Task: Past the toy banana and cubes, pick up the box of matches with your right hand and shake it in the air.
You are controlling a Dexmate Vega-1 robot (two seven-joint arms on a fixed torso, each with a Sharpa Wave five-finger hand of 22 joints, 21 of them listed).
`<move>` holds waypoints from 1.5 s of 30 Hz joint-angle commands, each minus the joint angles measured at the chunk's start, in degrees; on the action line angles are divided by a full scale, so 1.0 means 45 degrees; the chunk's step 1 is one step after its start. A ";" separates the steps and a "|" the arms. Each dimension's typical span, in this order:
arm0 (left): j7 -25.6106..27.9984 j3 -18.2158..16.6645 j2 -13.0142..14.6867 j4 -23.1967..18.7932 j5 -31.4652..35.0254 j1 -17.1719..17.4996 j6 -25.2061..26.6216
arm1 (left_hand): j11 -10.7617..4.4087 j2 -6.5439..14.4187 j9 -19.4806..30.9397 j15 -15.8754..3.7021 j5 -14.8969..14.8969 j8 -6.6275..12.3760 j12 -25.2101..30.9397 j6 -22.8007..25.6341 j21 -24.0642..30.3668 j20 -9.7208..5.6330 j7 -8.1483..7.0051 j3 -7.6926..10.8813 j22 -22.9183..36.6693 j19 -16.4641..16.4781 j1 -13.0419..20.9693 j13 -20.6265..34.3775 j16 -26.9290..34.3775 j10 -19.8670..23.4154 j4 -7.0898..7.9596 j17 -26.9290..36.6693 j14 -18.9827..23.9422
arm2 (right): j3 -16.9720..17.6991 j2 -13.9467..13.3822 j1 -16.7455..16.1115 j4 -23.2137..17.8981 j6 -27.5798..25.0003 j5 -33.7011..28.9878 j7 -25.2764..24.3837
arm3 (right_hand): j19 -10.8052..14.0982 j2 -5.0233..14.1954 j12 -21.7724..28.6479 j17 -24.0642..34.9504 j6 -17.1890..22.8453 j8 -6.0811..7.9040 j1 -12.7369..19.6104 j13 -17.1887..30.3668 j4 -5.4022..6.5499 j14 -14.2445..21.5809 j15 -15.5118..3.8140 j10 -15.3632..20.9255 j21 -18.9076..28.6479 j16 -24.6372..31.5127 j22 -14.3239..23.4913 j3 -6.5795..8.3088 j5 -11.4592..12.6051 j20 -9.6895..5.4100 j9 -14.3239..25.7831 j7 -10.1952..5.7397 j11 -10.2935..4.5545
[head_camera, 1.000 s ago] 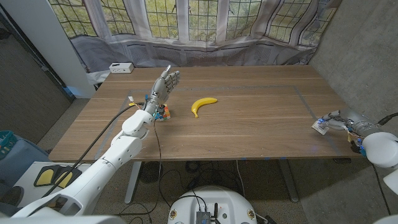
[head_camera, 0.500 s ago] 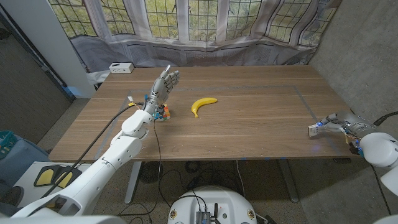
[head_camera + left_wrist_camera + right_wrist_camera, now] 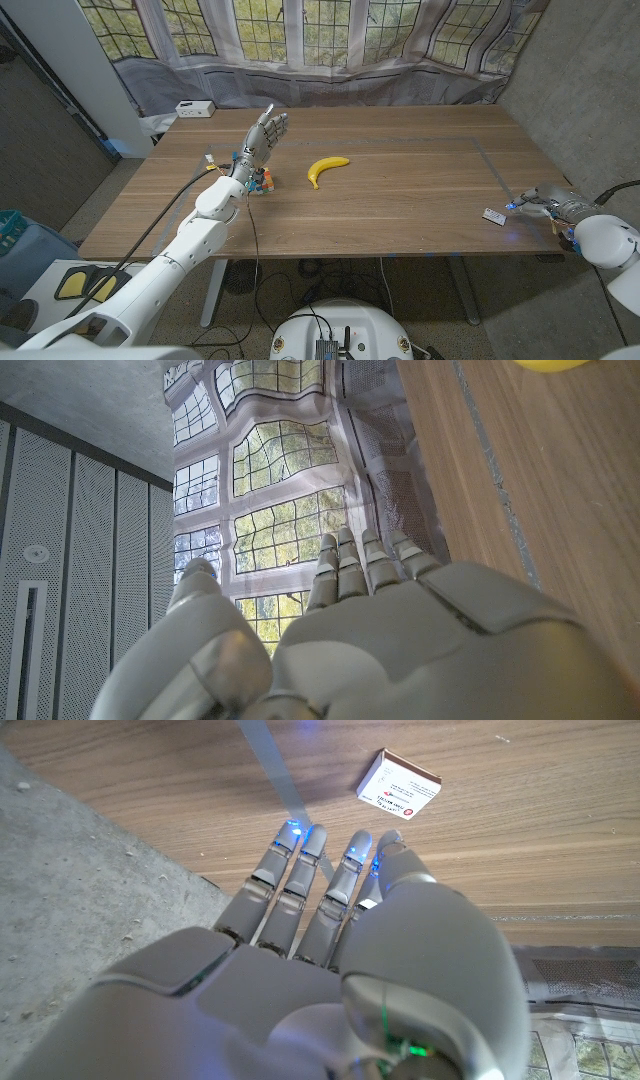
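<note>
Leaded windows with a draped grey cloth below them stand behind my wooden table (image 3: 400, 190). Taking the banana (image 3: 326, 168) as the landmark: it lies yellow and curved near the middle of the table, slightly toward my left.

My left hand (image 3: 262, 138) is raised just to the left of the banana, fingers straight, close together and pointing up toward the windows, holding nothing. From the left wrist I see the palm of this hand (image 3: 340, 630) with the fingers stretched out side by side against the window panes, and a sliver of the banana (image 3: 548, 364) at the frame's edge. The cubes (image 3: 262, 181), small and colourful, sit on the table beside my left wrist, just left of the banana.

The matchbox (image 3: 494, 214) lies flat on the table far to the right of the banana, near the front right edge. My right hand (image 3: 545, 199) is just beyond it, further right of the banana, close to the box but not touching it. The right wrist camera shows this hand (image 3: 330, 920) with fingers extended and slightly parted, empty, and the matchbox (image 3: 399, 784) lying apart from the fingertips (image 3: 313, 837), white face up with a brown edge.

A white box (image 3: 194, 109) sits at the far left corner, well behind and left of the banana.
</note>
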 commanded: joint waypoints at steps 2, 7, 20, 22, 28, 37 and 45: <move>-0.0022 -0.0013 -0.0028 0.0049 -0.0039 0.0028 -0.0045 | -0.0015 0.0036 0.0073 -0.0005 -0.0039 0.0062 -0.0010 0.0133 -0.0007 0.0049 0.0011 0.0037 0.0045 -0.0096 -0.0113 0.0035 0.0001 0.0006 -0.0040 0.0044 -0.0069 | -0.0264 -0.0134 0.0101 0.0112 -0.0124 0.0211 -0.0293 | -0.0050 0.0004 0.0000 0.0015 0.0077 -0.0074 0.0091 0.0052 0.0006 -0.0037 -0.0535 0.0043 -0.0020 -0.0057 0.0052 0.0068 -0.0044 0.0012 0.0034 0.0003 -0.0018; -0.0038 -0.0009 0.0003 0.0022 -0.0028 0.0037 -0.0029 | -0.0044 0.0038 0.0073 -0.0008 -0.0038 0.0063 -0.0016 0.0135 -0.0007 0.0042 0.0014 0.0039 0.0045 -0.0097 -0.0115 0.0034 0.0003 -0.0009 -0.0043 0.0044 -0.0065 | -0.0275 0.0040 0.0028 0.0070 0.0055 0.0227 -0.0670 | -0.0036 -0.0117 -0.0126 -0.0037 -0.0206 -0.0203 -0.0147 0.0050 0.0116 -0.0071 -0.0420 -0.0270 -0.0012 -0.0152 0.0050 -0.0045 -0.0081 0.0056 0.0032 0.0115 0.0075; -0.0101 -0.0008 0.0017 0.0010 -0.0072 0.0050 -0.0023 | 0.0042 0.0042 0.0073 -0.0022 -0.0038 0.0062 -0.0014 0.0135 -0.0005 0.0046 0.0020 0.0045 0.0045 -0.0094 -0.0117 0.0034 0.0001 -0.0003 -0.0051 0.0044 -0.0070 | -0.0086 0.0529 -0.0311 -0.0332 0.0182 0.0147 -0.1295 | -0.0675 -0.0537 -0.0666 -0.0207 -0.2615 -0.0893 -0.1558 0.0065 0.0562 -0.1427 0.0283 -0.2501 -0.0308 -0.1119 -0.0004 -0.0576 -0.0073 0.0543 -0.0015 0.0616 0.0850; -0.0113 -0.0004 0.0016 0.0011 -0.0083 0.0049 -0.0013 | -0.0016 0.0042 0.0073 -0.0019 -0.0038 0.0063 -0.0020 0.0136 -0.0005 0.0046 0.0023 0.0045 0.0045 -0.0094 -0.0119 0.0034 0.0003 -0.0019 -0.0052 0.0044 -0.0067 | -0.0030 0.0606 -0.0334 -0.0376 0.0213 0.0210 -0.1277 | -0.0863 -0.0561 -0.0731 -0.0246 -0.3154 -0.0924 -0.2021 0.0066 0.0717 -0.1817 0.0408 -0.3178 -0.0390 -0.1371 -0.0025 -0.0703 -0.0074 0.0609 -0.0025 0.0815 0.1135; -0.0161 0.0011 0.0013 0.0037 -0.0101 0.0038 -0.0010 | -0.0006 0.0043 0.0073 -0.0012 -0.0038 0.0064 -0.0009 0.0141 -0.0004 0.0051 0.0013 0.0048 0.0045 -0.0093 -0.0121 0.0034 0.0004 0.0006 -0.0055 0.0044 -0.0065 | 0.0007 0.0652 -0.0427 -0.0487 0.0292 0.0184 -0.1258 | -0.1644 -0.0624 -0.0810 -0.0409 -0.4790 -0.1004 -0.2563 0.0041 0.0667 -0.3304 0.0618 -0.5156 -0.0607 -0.2008 -0.0081 -0.0766 0.0004 0.0641 -0.0070 0.1522 0.2213; -0.0116 -0.0011 0.0058 -0.0040 -0.0095 0.0112 0.0010 | 0.0007 0.0043 0.0073 -0.0011 -0.0039 0.0069 -0.0017 0.0155 -0.0004 0.0052 0.0012 0.0050 0.0045 -0.0093 -0.0125 0.0034 0.0003 -0.0012 -0.0060 0.0044 -0.0069 | -0.0079 0.1009 -0.0337 -0.0431 0.0816 0.0353 -0.1505 | -0.2938 -0.0620 -0.0785 -0.0497 -0.8066 -0.1051 -0.3490 -0.0043 0.0739 -0.5374 0.1011 -0.7633 -0.0753 -0.2177 -0.0129 -0.0894 -0.0006 0.0382 -0.0140 0.2569 0.2921; -0.0069 -0.0069 0.0126 -0.0130 -0.0116 0.0211 0.0023 | -0.0004 0.0047 0.0073 -0.0005 -0.0039 0.0068 -0.0015 0.0156 -0.0004 0.0052 0.0004 0.0054 0.0045 -0.0096 -0.0126 0.0034 0.0004 -0.0010 -0.0065 0.0044 -0.0067 | -0.0208 0.1791 -0.0031 -0.0291 0.1691 0.0730 -0.2253 | -0.3344 -0.0651 -0.0730 -0.0533 -0.8749 -0.1001 -0.3809 -0.0072 0.0773 -0.5879 0.1201 -0.8123 -0.0767 -0.2153 -0.0135 -0.0952 -0.0019 0.0312 -0.0167 0.2952 0.3094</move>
